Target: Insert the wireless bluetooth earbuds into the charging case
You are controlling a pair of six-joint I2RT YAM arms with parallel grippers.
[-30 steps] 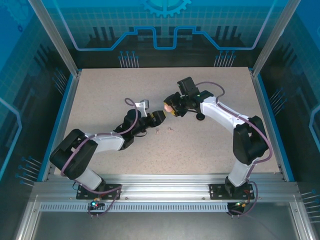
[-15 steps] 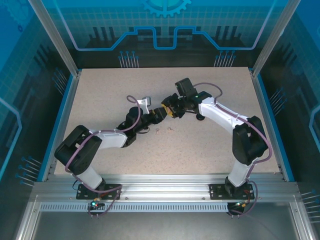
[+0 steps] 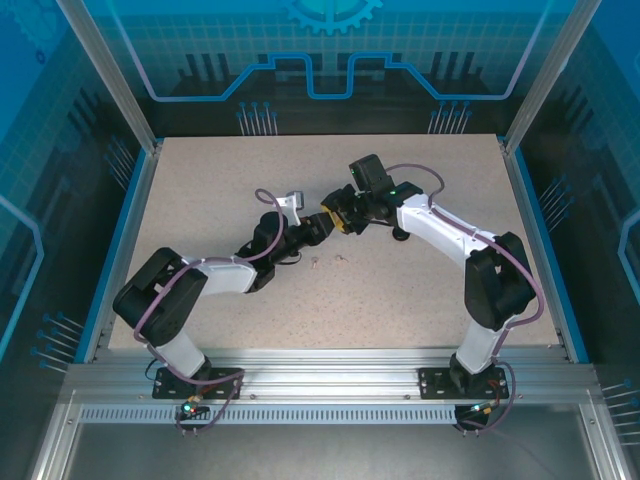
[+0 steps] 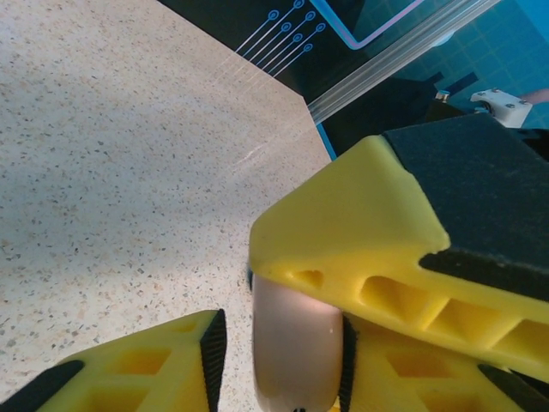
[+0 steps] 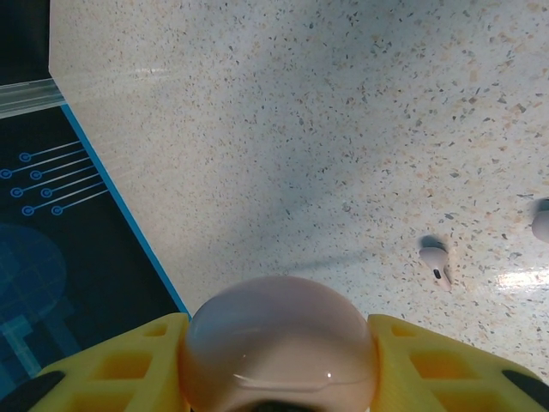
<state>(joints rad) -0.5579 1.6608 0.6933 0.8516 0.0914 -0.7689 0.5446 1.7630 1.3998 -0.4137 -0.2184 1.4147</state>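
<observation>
Tabletop (image 3: pixel 200 180) of speckled beige laminate lies mostly bare inside a frame of aluminium posts and blue printed panels, and the two arms meet tip to tip above its middle. The right gripper (image 3: pixel 337 219) is clamped on the pale pinkish, smooth rounded charging case (image 5: pixel 279 343), which is lifted off the surface; in the right wrist view its yellow plastic fingers (image 5: pixel 120 365) press against both flanks of the shell. The left gripper (image 3: pixel 319 229) comes at the same case from the opposite side, its jaws parted narrowly around it. In the left wrist view the case (image 4: pixel 296 352) stands edge-on, with one black pad touching it and a thin strip of table showing between the shell and the other yellow finger (image 4: pixel 137 369). A large yellow wedge faced in black grip material (image 4: pixel 386 215), a finger of the right gripper, crosses that view and hides the top of the case. Two tiny pale pinkish-white stemmed earbuds (image 3: pixel 317 263) (image 3: pixel 343 258) lie loose on the table just in front of the meeting grippers, near each other but apart, outside the case. One (image 5: pixel 436 263) lies on its side below the held case; the other (image 5: pixel 542 223) is cut by the picture's edge. A small black object (image 3: pixel 400 235), too small to make out, sits beside the right forearm.
</observation>
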